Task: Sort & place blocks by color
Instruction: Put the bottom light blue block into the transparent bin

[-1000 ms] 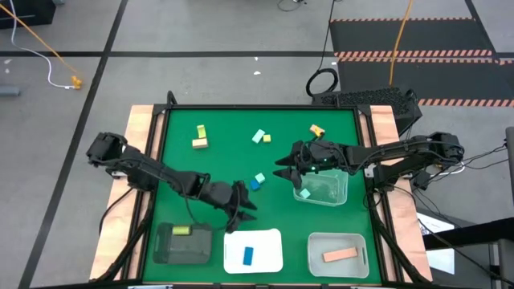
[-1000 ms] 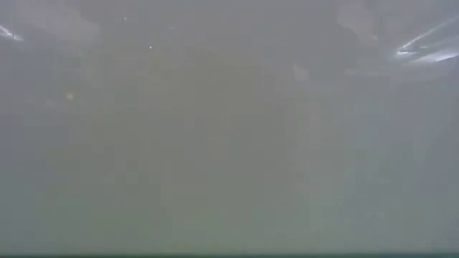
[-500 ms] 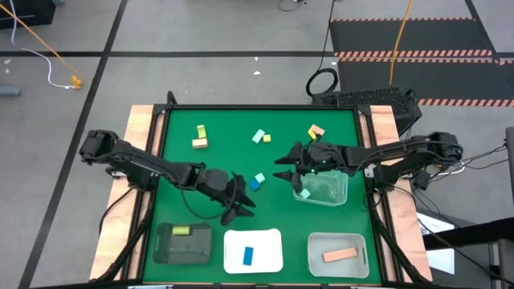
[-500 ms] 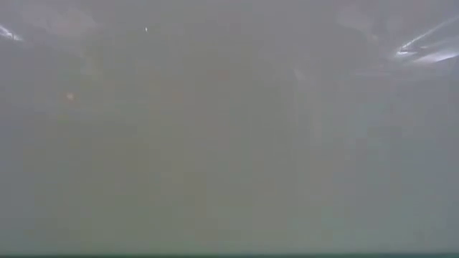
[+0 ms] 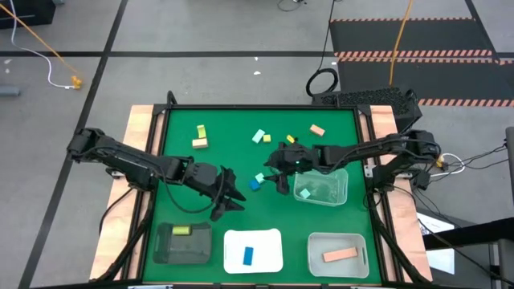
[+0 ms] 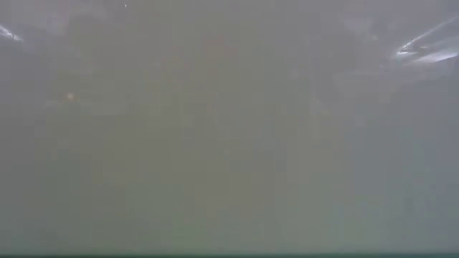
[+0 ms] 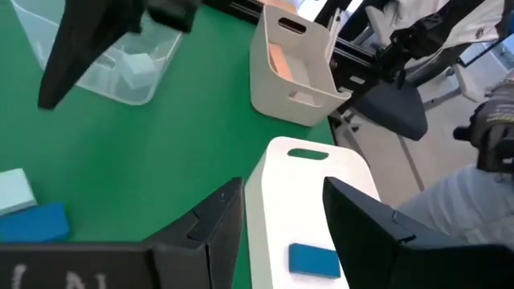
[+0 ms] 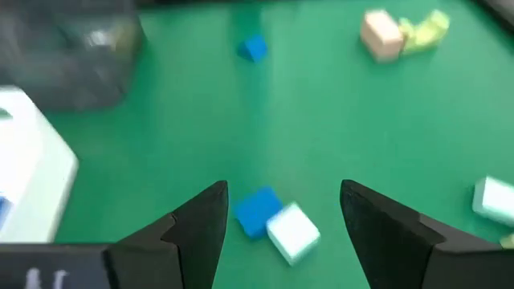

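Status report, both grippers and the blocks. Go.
Right gripper open, empty, hovering over the touching blue block and mint block mid-mat. Left gripper open, empty, near the white tray. Nothing blocking the pair.

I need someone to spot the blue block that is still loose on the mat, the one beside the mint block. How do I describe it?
Start at the clear tray on the green mat's right half, then look just left of it. Two small cubes sit touching there: the blue block and a mint block. It is the darker cube, nearer the white tray.
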You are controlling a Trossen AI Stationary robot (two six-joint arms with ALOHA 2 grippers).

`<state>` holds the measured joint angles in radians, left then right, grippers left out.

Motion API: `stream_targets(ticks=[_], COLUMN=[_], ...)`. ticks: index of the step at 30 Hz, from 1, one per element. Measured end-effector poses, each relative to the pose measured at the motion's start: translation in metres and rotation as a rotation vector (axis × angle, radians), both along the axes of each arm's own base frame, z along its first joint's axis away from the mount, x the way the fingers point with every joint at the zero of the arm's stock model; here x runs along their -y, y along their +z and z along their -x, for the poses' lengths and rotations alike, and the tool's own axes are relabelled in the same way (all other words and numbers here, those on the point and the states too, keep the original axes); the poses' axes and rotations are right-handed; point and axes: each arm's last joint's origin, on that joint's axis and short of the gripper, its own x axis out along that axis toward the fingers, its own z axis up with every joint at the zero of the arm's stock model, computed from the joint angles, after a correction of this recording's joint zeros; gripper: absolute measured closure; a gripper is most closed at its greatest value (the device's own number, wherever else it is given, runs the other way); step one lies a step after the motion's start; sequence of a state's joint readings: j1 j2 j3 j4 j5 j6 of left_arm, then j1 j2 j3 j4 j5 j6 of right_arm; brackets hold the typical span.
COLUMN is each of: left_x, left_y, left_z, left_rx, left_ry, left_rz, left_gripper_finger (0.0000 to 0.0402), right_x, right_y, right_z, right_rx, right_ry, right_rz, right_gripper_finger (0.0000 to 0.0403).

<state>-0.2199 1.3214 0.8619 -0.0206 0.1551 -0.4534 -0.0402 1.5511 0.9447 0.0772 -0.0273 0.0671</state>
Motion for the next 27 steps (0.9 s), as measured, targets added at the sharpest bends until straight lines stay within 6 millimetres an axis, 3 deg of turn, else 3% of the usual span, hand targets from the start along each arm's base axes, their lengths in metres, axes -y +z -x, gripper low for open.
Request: stream_targets(ticks=[16, 27], left_x=[-0.003, -0.008], left_y=[0.010, 0.008], left_z=[0.025, 0.039], left_rx=[-0.074, -0.163], left_ry=[-0.018, 0.002], left_rz=[-0.035, -0.098], left_gripper_finger=[0.0229, 0.0229], right_x=[0.010, 0.011], right_y=[-0.040, -0.042], right_z=[-0.038, -0.039], right_rx=[-0.152, -0.161], right_ry=[0.023, -0.255], right_rz=[0.003, -0.240], right_gripper_finger=[0.0172, 0.0172])
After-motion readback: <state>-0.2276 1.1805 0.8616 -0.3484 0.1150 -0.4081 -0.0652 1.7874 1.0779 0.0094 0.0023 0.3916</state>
